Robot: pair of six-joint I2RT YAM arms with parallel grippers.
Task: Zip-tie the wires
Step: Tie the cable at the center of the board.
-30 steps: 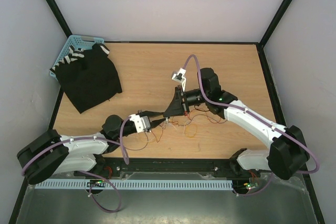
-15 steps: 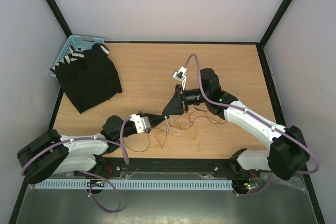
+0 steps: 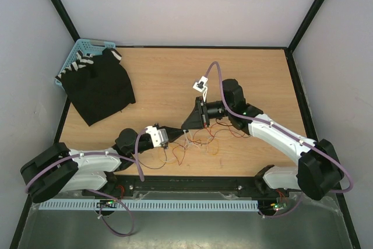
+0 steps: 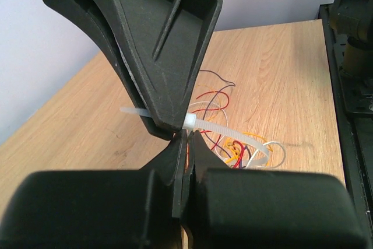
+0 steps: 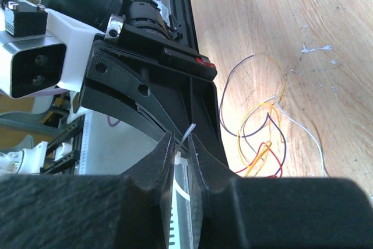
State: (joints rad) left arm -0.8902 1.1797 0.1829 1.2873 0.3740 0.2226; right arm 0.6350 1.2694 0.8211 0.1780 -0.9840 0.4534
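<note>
Found the left gripper (image 3: 178,129) and the right gripper (image 3: 186,124) tip to tip at the lower middle of the table (image 3: 163,74) in the top view, one reaching in from the lower left, the other from the right. Saw the left fingers (image 4: 172,167) pressed flat together at the bottom centre of the left wrist view, just under the head of a white zip tie (image 4: 224,129); could not tell whether anything sat between them. Saw the right fingers (image 5: 154,161) nearly together at the lower centre of the right wrist view, pinching the ribbed strap of the zip tie. Noted the strap running from its head toward the right of the left wrist view, down to the wires (image 4: 233,144); could not tell whether it passed around them. Found the wires as a loose tangle of red, dark, yellow and white strands on the wood, just right of and below the two tips in the top view. Spotted a black cloth (image 3: 99,88) at the upper left, lying partly over a blue basket (image 3: 87,45).
</note>
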